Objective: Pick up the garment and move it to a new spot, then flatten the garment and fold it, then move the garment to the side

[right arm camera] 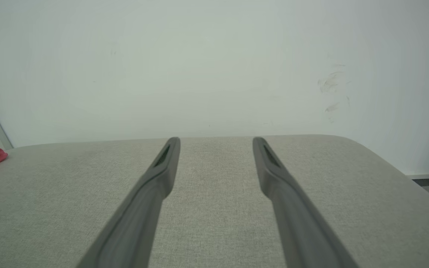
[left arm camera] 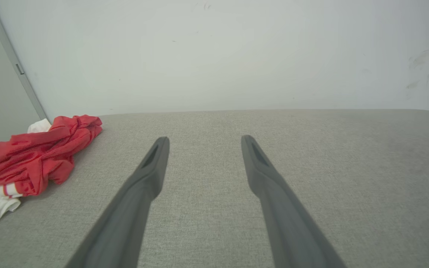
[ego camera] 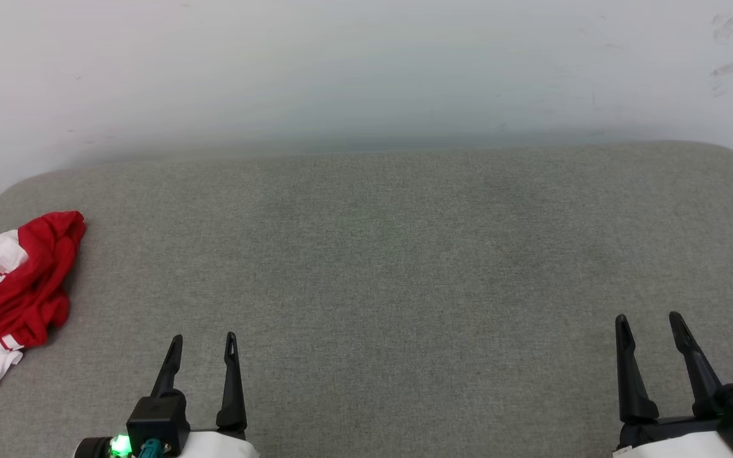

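Near edge: left gripper spread wide, empty, above grey fabric surface. Right gripper likewise spread, empty. Farther left: garment crumpled in heap at surface's left edge, red with white sleeves, well apart from both grippers. Beyond: pale wall.

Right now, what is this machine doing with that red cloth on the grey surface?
Nothing is held yet. The garment, a red shirt with white sleeves, lies crumpled at the left end of the grey surface. The left gripper and right gripper are open and empty near the front, the left one nearer the shirt.
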